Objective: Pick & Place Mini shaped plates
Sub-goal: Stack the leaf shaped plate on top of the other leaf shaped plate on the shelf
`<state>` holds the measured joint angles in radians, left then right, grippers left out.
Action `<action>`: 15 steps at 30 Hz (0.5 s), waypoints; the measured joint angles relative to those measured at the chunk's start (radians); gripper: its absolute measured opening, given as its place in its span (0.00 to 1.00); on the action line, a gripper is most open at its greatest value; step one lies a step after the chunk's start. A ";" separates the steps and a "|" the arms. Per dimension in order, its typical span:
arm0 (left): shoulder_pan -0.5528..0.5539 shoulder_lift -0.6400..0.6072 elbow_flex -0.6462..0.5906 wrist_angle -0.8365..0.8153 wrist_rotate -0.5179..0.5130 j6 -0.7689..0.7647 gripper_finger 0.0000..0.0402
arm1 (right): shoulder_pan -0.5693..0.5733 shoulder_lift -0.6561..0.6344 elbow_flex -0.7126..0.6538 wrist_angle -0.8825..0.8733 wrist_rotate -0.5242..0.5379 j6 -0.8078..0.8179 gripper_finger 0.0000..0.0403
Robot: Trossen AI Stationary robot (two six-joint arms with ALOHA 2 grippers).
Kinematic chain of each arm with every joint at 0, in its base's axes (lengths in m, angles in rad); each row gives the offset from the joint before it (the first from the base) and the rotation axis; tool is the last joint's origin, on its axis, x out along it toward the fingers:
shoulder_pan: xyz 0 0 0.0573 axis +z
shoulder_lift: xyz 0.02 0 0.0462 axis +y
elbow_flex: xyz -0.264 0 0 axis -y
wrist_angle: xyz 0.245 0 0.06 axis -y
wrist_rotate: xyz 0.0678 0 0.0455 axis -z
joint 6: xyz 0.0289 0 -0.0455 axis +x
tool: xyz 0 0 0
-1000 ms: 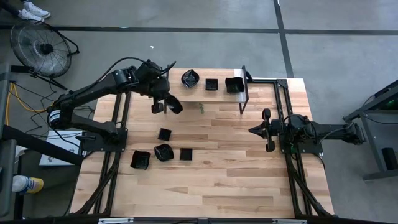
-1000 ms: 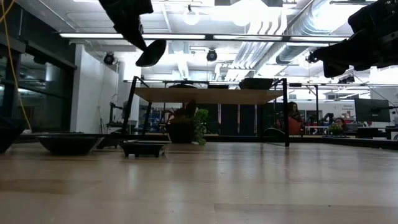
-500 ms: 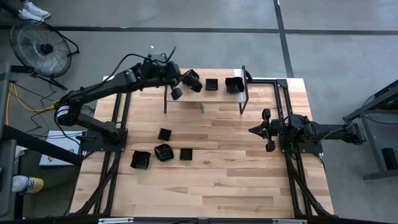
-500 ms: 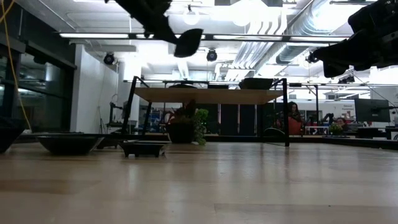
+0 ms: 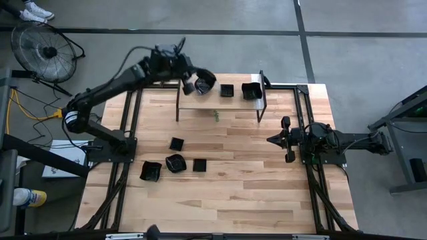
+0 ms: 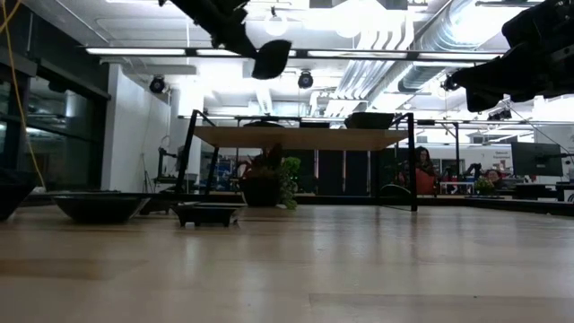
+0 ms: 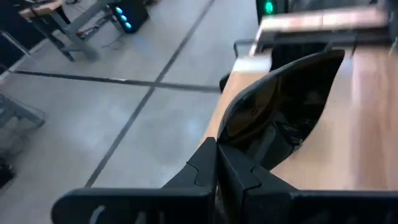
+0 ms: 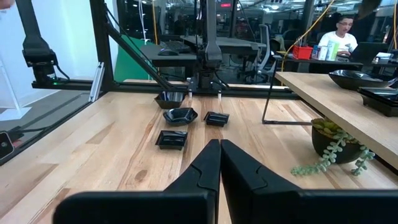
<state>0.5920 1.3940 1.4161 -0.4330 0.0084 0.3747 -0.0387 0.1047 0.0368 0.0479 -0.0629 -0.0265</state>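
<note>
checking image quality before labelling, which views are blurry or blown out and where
Left wrist view: the held plate and background are soft with blur. Low view: ceiling lights are blown out, and the left gripper shows as a silhouette. High view: even light. Right wrist view: floor plates sharp.

So the left end effector is raised in front of the ceiling lights, clamped on a black mini plate above the raised wooden shelf. Down on the counter sit a rounded dish and a flat square dish. The right arm hangs at the upper right.
</note>
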 joint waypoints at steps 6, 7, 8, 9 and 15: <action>0.134 0.105 0.176 -0.164 0.238 0.240 0.00 | 0.000 0.000 0.000 0.000 0.000 0.000 0.02; 0.151 0.129 0.213 -0.205 0.264 0.279 0.00 | 0.000 0.000 0.000 0.000 0.000 0.000 0.02; 0.168 0.155 0.248 -0.259 0.280 0.318 0.00 | 0.000 0.000 0.000 0.000 0.000 0.000 0.02; 0.182 0.186 0.286 -0.310 0.284 0.354 0.00 | 0.000 0.000 0.000 0.000 0.000 0.000 0.02; 0.221 0.361 0.520 -0.499 0.293 0.501 0.00 | 0.000 0.000 0.000 0.000 0.000 0.000 0.01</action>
<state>0.8130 1.7549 1.9365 -0.9316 0.3011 0.8754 -0.0387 0.1047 0.0364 0.0479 -0.0628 -0.0265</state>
